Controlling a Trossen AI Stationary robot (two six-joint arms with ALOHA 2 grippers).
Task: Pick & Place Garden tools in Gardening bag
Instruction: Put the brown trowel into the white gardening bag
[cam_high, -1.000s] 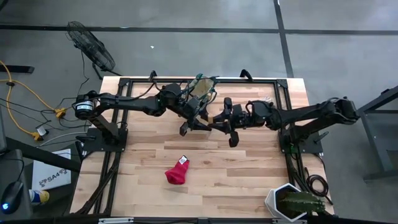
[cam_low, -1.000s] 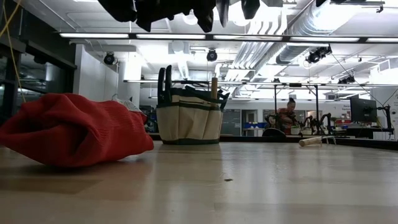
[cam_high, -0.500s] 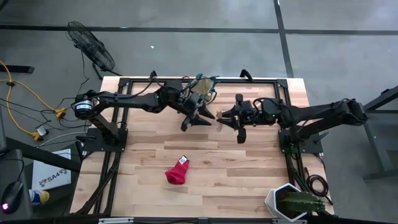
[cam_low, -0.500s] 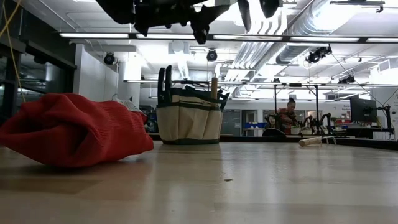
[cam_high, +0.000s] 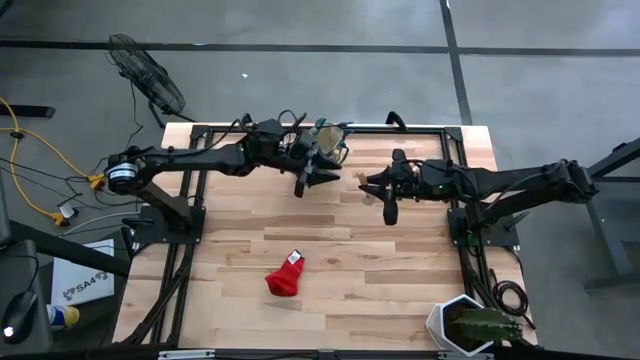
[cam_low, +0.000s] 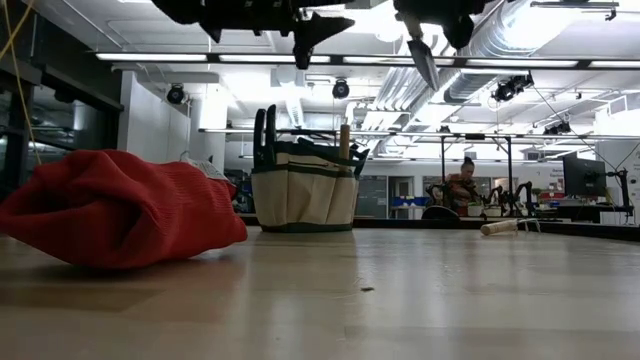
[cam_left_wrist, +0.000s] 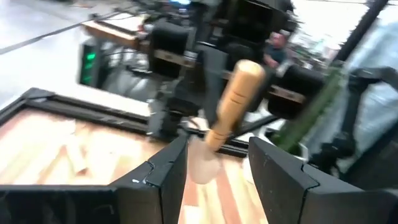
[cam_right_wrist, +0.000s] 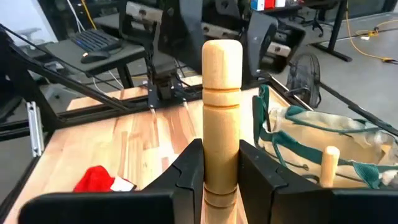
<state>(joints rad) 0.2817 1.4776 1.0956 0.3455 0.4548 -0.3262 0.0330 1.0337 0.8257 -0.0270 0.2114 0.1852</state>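
Above table (cam_high: 330, 270), right end effector (cam_right_wrist: 217, 163) gripping trowel (cam_right_wrist: 221, 118).

My high camera looked straight down on the whole table (cam_high: 330, 260). My low one sat at table height, facing the far room. Both shared the gardening bag (cam_high: 328, 143).

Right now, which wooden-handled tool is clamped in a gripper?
The trowel, upright between the right gripper's fingers above the table. The other wooden handle stands in the bag.
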